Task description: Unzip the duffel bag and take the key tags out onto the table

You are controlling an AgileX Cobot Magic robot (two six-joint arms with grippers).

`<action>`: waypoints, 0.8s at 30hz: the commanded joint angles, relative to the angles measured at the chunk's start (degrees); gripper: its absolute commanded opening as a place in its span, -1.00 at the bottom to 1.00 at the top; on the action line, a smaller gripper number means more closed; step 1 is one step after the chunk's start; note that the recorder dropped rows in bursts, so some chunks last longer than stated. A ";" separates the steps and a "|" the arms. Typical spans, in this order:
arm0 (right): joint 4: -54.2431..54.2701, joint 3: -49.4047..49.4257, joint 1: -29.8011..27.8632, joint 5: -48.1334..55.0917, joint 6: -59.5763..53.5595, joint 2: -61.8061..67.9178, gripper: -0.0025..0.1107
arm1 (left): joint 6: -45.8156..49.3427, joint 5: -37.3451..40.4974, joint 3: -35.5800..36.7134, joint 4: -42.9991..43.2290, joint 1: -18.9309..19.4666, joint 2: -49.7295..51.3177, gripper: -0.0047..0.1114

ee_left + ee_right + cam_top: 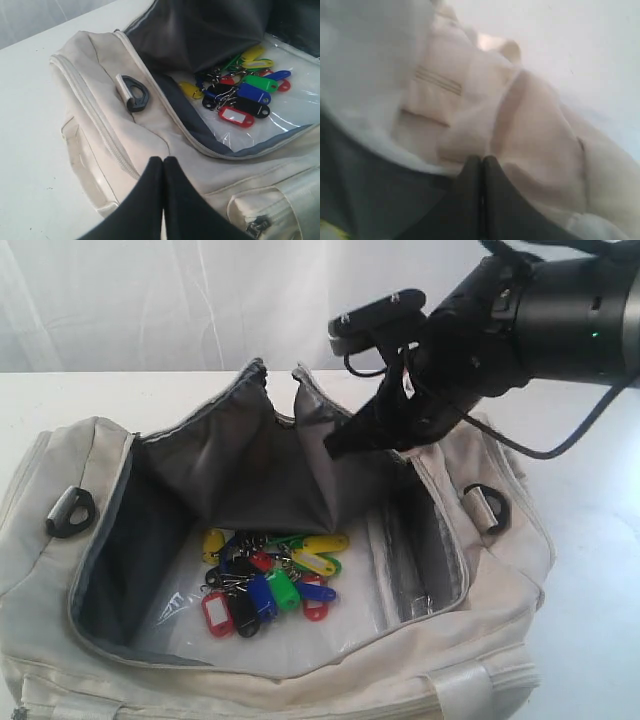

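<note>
Right end effector point(336, 447), closed, slants over duffel bag point(40, 540).

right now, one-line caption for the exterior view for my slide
Shut right gripper poised above the unzipped duffel bag, key tags lying inside on its floor.

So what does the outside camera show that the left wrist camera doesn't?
Only the exterior view shows the black right gripper, shut, above the open cream fabric duffel bag. Only the left wrist view shows the black left gripper, shut, over the bag's outer side. Both show the bunch of coloured plastic key tags inside the bag, and the white table.
</note>
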 commanded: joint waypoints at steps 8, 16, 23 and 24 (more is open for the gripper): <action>12.30 -0.74 4.38 -11.24 -12.67 2.49 -0.96 | -1.15 -0.10 0.39 0.09 -0.34 -0.37 -0.92; 3.30 -2.78 -4.06 -2.04 1.12 11.10 -0.96 | -1.15 -0.10 0.39 0.09 -0.34 -0.37 -0.92; 5.81 -2.78 -2.39 -2.66 -5.30 3.54 -0.96 | -1.15 -0.10 0.39 0.09 -0.34 -0.37 -0.92; 6.39 -2.78 -1.75 -2.94 -6.78 1.90 -0.96 | -1.15 -0.10 0.39 0.09 -0.34 -0.37 -0.92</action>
